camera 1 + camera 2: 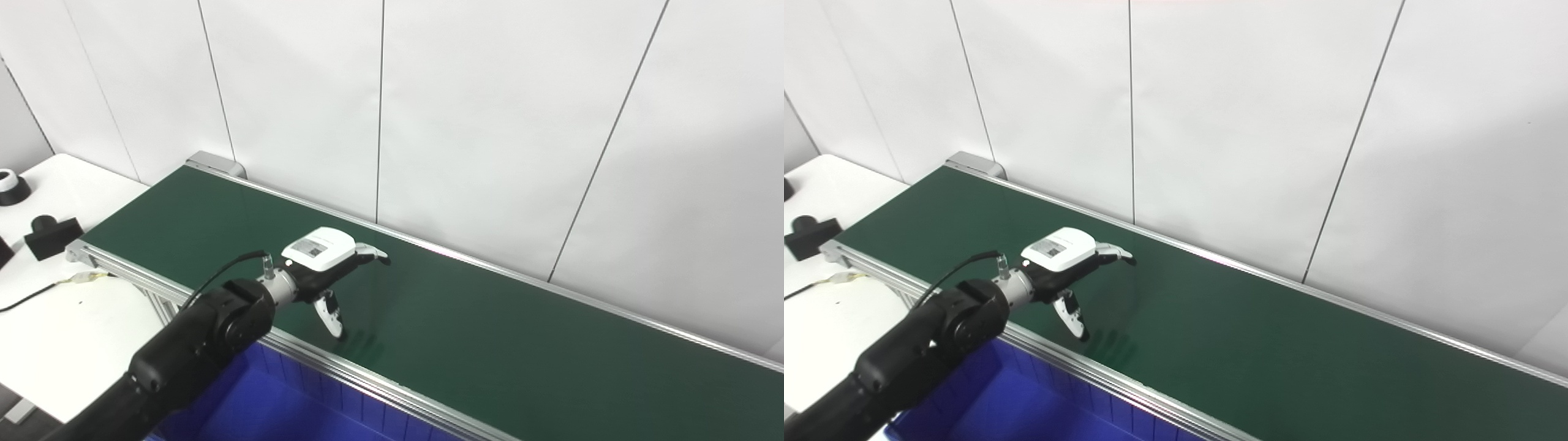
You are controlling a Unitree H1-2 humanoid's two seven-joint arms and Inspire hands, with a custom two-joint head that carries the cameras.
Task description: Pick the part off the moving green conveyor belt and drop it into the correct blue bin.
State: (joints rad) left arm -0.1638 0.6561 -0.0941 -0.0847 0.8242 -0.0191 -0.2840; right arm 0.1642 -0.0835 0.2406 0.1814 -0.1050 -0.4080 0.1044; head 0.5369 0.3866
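— over the green belt, what are you holding?
— nothing. my left hand hovers above it with the fingers spread apart and the thumb hanging down. my right hand isn't in sight.
— and the part?
— i can't find it on the belt in either view, so i can't say where it is.
— how will it handle, then?
— only a guess: small and stiff, likely light. i'd pinch it across its sides, low, because the belt looks smooth.
— do the two views differ?
— the left eye shows more of the white bench, with a black-and-white ring by the black block. the right eye cuts that ring off. both show the blue bin under the near rail.
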